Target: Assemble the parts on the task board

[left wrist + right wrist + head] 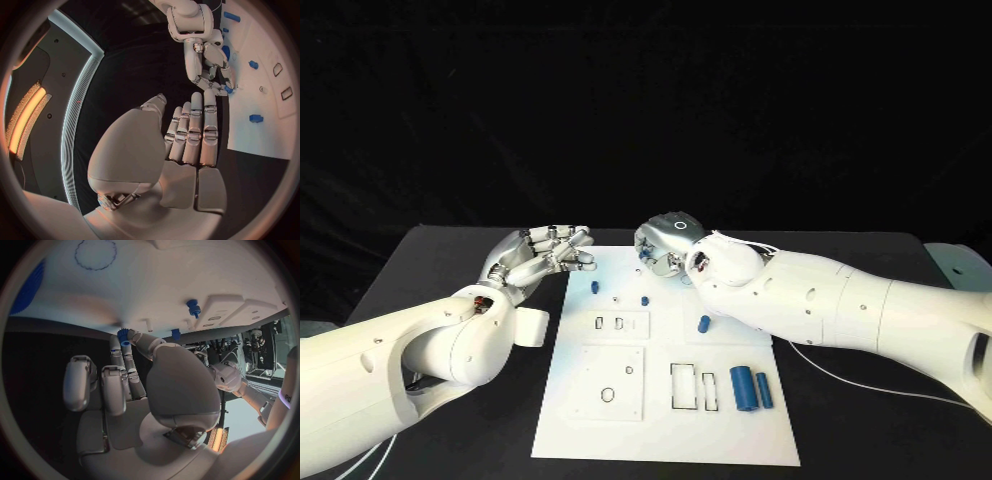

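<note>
The white task board [668,420] lies in the middle of the black table. My right hand [668,245] hangs over the board's far edge, fingers pointing down, and pinches a small blue toothed part [123,334] between thumb and fingertip. My left hand [538,256] hovers just off the board's far left corner, fingers apart and holding nothing; the left wrist view shows its fingers [194,132] stretched toward the right hand [209,65]. Blue pegs [594,287] [646,298] stand near the far end, another blue part [705,323] lies mid-board, and two blue cylinders [751,388] lie at the near right.
The board carries small rectangular slots [610,323], a ring outline [607,394] and taller rectangular outlines [694,386]. A thin white cable [877,385] trails from the right arm over the table. A pale object [956,262] sits at the table's far right edge.
</note>
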You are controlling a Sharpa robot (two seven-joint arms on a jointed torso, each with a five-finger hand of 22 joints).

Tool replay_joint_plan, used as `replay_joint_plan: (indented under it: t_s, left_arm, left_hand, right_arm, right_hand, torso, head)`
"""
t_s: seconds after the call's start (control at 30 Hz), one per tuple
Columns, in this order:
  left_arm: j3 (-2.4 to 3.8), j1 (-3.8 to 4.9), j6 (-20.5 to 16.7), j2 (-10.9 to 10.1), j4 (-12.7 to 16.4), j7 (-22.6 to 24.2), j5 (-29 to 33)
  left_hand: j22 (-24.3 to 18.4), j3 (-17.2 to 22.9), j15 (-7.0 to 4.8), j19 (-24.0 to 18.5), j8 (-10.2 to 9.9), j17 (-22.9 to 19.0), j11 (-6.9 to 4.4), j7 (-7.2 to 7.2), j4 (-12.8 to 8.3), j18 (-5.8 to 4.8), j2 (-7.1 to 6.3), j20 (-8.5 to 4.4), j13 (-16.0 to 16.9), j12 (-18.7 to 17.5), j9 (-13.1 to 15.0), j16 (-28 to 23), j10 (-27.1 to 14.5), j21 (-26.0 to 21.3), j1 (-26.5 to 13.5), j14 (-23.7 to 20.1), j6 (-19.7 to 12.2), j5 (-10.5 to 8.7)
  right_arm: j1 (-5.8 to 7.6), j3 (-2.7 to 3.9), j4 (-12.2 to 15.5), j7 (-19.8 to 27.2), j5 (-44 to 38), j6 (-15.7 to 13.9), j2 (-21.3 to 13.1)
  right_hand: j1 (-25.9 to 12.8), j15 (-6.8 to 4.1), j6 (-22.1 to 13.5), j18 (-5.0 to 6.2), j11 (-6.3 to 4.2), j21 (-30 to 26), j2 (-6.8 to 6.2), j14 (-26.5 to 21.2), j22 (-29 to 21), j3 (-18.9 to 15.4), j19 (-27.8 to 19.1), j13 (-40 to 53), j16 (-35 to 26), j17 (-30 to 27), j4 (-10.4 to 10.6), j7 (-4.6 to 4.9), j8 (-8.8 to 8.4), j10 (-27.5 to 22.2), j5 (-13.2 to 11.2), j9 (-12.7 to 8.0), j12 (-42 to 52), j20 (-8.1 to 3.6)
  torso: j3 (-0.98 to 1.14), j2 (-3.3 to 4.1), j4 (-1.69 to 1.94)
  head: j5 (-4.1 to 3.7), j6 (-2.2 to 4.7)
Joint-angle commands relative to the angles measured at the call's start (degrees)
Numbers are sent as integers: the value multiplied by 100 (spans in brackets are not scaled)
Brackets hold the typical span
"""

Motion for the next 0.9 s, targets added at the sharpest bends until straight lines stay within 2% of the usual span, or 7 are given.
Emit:
replay_joint_plan:
  t_s: [0.03,0.1,0.4,0.53,0.6,0.73,0.9]
  left_arm:
    - [5,14,97,15,18,29,12]
    - [5,18,97,17,21,30,12]
    - [5,28,91,8,25,31,12]
    - [5,30,88,4,25,30,12]
    - [5,31,87,1,25,28,12]
    - [5,32,85,-3,22,27,12]
    - [5,33,81,-24,19,27,12]
  left_hand:
    - [-8,38,-19,-34,-22,9,15,29,3,66,27,24,1,-22,-8,4,-28,-1,12,-40,-49,-21]
    - [-8,38,-19,-34,-22,9,15,29,3,66,27,24,1,-22,-8,4,-28,-1,12,-40,-49,-21]
    - [-8,38,-19,-34,-22,9,15,29,3,66,27,24,1,-22,-8,4,-28,-1,12,-40,-49,-21]
    - [-8,38,-19,-34,-22,9,15,29,3,66,27,24,1,-22,-8,4,-28,-1,12,-40,-49,-21]
    - [-8,39,-19,-34,-22,10,15,30,2,66,27,24,1,-23,-8,4,-28,-1,13,-40,-49,-21]
    - [-8,49,-19,-35,-25,17,16,31,-3,67,27,24,2,-28,-8,4,-28,1,21,-43,-50,-22]
    - [-8,49,-19,-35,-25,17,16,31,-3,67,27,24,2,-28,-8,4,-28,1,21,-43,-50,-22]
  right_arm:
    - [-4,-7,-38,-166,-89,181,12]
    - [-2,-7,-51,-188,-92,181,25]
    - [2,-8,-91,-184,-83,248,71]
    - [3,-9,-113,-156,-53,259,79]
    - [4,-9,-106,-157,-45,231,68]
    - [7,-10,-9,-178,-40,154,-11]
    - [26,-6,327,-198,-31,38,-260]
  right_hand:
    - [40,21,-62,-30,-135,-1,122,385,4,22,-49,21,27,375,-9,2,8,73,10,16,8,11]
    - [34,23,-69,-28,-133,-5,122,385,-1,24,-54,23,27,374,-7,5,5,66,6,20,3,14]
    - [-56,59,-173,-21,-92,-27,81,380,-25,27,-90,32,31,366,29,40,-48,-41,-48,50,-74,44]
    - [-292,226,-607,45,98,-262,-140,324,-362,33,-307,-144,-54,171,154,200,-353,-719,-76,-23,-194,173]
    - [-328,251,-799,88,132,-389,-220,292,-533,-8,-409,-219,-104,67,176,200,-500,-949,-80,-62,-182,223]
    - [-331,254,-836,102,138,-434,-245,285,-592,-29,-441,-242,-114,42,180,205,-537,-1004,-80,-69,-180,233]
    - [-343,259,-816,101,145,-432,-258,285,-582,-50,-433,-250,-113,42,190,218,-536,-1011,-83,-64,-170,238]
  torso:
    - [-11,10,13]
    - [-15,9,9]
    - [-7,11,19]
    - [-7,9,14]
    - [-7,13,15]
    - [-5,12,16]
    - [4,15,-3]
  head:
    - [-19,7]
    - [-10,27]
    - [-10,-1]
    - [0,9]
    - [-1,12]
    - [-1,17]
    - [9,30]
